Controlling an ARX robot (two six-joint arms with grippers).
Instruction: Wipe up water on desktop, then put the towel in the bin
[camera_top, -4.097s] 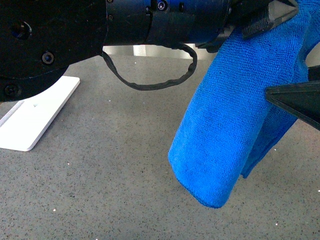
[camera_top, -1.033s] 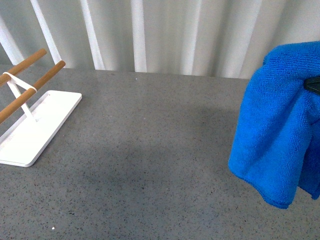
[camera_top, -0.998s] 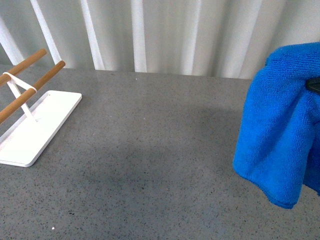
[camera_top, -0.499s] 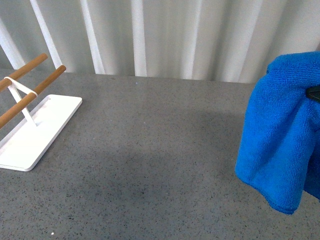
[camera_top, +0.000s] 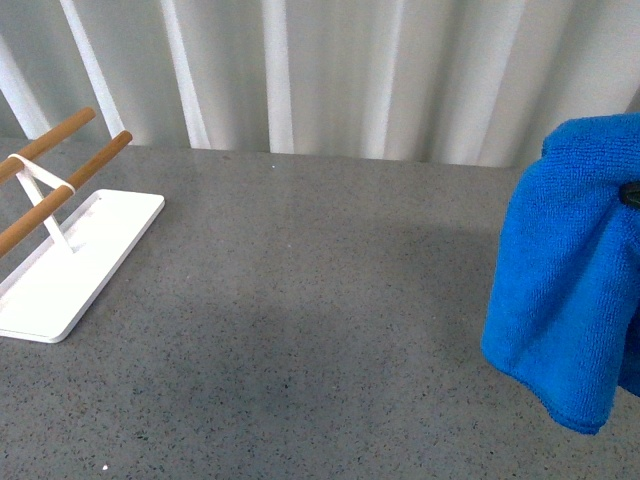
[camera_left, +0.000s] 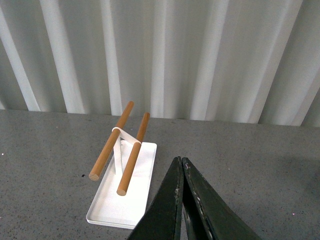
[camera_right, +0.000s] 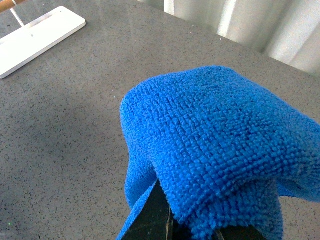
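The towel (camera_top: 560, 280) is a bright blue cloth with a nubbly, looped pile. It is thick and soft, folded over on itself so that it hangs in a rounded drape with a hemmed lower edge. It hangs in the air over the desktop (camera_top: 300, 300), far to the right of the rack (camera_top: 50, 200) and clear of the surface. The desktop is flat, dark grey and stone-like, finely flecked with black and white. The rack has a thin white rectangular base (camera_top: 70, 275) with rounded corners and two smooth round wooden rods (camera_left: 133, 155) carried on a white frame. Behind the rack a pale curtain (camera_top: 330, 70) falls in vertical pleats.

The right gripper (camera_right: 159, 210) comes up under the towel, its dark fingers buried in the cloth and clamped on a fold, with the tips hidden. The left gripper (camera_left: 181, 165) is raised above the desktop and points toward the rack. Its two tapering dark fingers are pressed together with nothing between them.
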